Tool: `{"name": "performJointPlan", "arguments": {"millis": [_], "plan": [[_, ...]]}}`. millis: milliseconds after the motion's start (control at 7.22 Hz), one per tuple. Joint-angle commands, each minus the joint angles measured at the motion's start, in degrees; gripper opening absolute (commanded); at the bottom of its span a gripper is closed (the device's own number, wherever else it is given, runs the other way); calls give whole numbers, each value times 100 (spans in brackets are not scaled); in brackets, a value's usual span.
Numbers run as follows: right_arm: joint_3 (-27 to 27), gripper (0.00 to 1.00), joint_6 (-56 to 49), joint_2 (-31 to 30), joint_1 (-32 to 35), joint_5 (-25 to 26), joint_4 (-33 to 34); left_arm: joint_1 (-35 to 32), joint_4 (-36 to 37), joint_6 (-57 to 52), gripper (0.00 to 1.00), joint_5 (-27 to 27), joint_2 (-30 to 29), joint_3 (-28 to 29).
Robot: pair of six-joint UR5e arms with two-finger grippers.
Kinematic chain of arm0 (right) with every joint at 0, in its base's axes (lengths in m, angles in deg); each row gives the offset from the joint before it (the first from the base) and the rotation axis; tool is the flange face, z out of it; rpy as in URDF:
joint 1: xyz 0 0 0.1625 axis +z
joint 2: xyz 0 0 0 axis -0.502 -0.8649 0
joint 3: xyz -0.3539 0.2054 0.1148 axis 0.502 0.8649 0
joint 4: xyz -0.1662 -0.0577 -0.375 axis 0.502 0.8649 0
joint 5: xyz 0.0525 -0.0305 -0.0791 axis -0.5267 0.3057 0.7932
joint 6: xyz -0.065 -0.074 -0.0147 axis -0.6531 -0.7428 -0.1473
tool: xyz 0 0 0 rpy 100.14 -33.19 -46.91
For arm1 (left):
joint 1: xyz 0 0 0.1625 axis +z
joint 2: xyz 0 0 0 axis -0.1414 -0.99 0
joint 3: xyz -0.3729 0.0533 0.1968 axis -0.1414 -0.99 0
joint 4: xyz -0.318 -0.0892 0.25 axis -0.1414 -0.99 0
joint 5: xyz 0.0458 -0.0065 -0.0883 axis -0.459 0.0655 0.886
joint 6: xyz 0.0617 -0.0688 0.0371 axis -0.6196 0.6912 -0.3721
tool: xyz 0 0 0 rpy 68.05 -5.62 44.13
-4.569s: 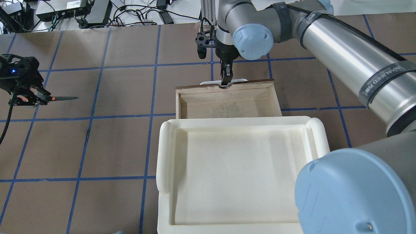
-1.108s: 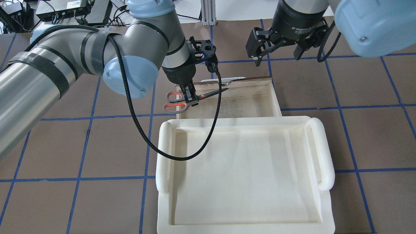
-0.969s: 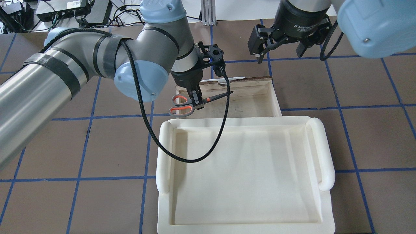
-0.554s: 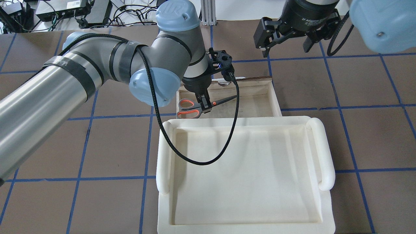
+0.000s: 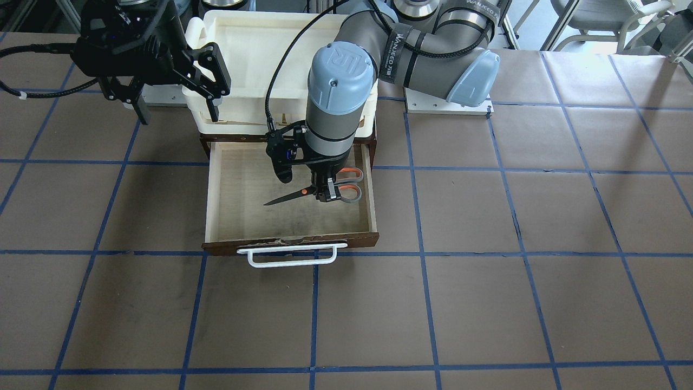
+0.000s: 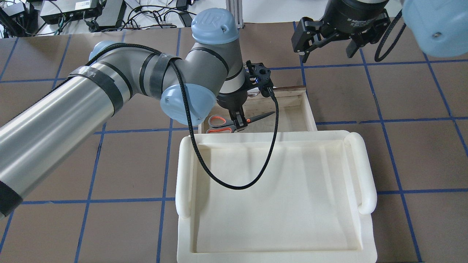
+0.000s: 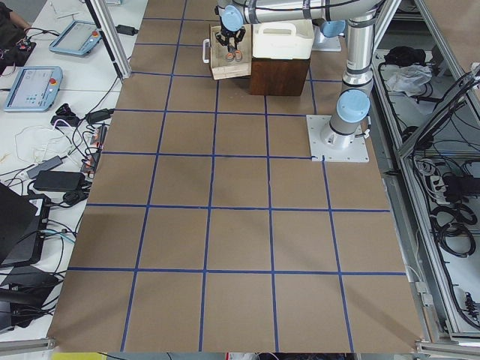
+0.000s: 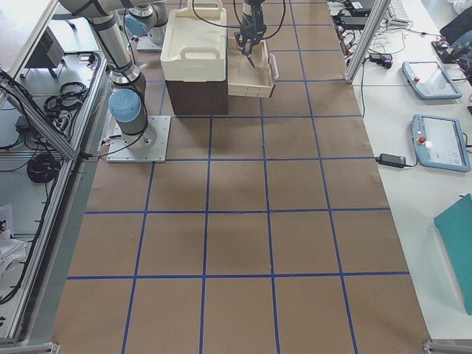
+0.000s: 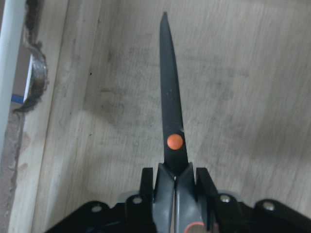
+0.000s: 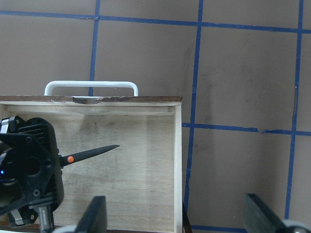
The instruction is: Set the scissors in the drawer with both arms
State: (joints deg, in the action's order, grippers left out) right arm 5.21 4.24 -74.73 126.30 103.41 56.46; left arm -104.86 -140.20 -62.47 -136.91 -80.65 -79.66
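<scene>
The scissors [image 5: 319, 191] have grey-and-orange loop handles and dark blades. My left gripper [image 5: 326, 193] is shut on them just behind the orange pivot [image 9: 174, 141]. It holds them level over the pale floor of the open dark-brown drawer [image 5: 373, 238], near the drawer's side on the robot's left. The scissors also show in the overhead view [image 6: 234, 122], blades pointing to the robot's right. The drawer's white bar handle [image 5: 292, 253] faces away from the robot. My right gripper [image 6: 331, 40] is open and empty, raised beyond the drawer's far right corner [image 6: 303, 89]; it also shows in the front view [image 5: 173, 89].
A cream-white plastic tray [image 6: 360, 171] sits on top of the dark cabinet behind the drawer. The left arm's black cable [image 6: 234, 184] hangs in a loop over the tray. Brown table with blue grid lines [image 6: 402, 146] surrounds it.
My left gripper has carried the scissors from the far left of the table to over the drawer. My right gripper has let go of the drawer handle, opened and risen away.
</scene>
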Motion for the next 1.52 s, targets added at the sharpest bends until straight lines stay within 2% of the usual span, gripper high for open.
{"name": "performJointPlan", "arguments": {"millis": [0,554,831,1108,1246,1385], "plan": [[-5,100,-203,31,-2,41,9,-109,3,21,9,-4,-83,-26],[-5,100,-196,49,-2,41,-26,-180,-14,204,14,-13,-101,-79],[4,100,-196,22,-2,50,-17,-233,-15,214,28,-13,-84,-79],[12,100,-196,31,-10,50,-9,-241,-14,188,47,-13,-84,-88],[47,100,-196,22,-10,50,-26,-242,-15,205,62,-22,-84,-88],[48,100,-187,22,-2,50,-35,-242,-15,205,91,-13,-75,-114]]}}
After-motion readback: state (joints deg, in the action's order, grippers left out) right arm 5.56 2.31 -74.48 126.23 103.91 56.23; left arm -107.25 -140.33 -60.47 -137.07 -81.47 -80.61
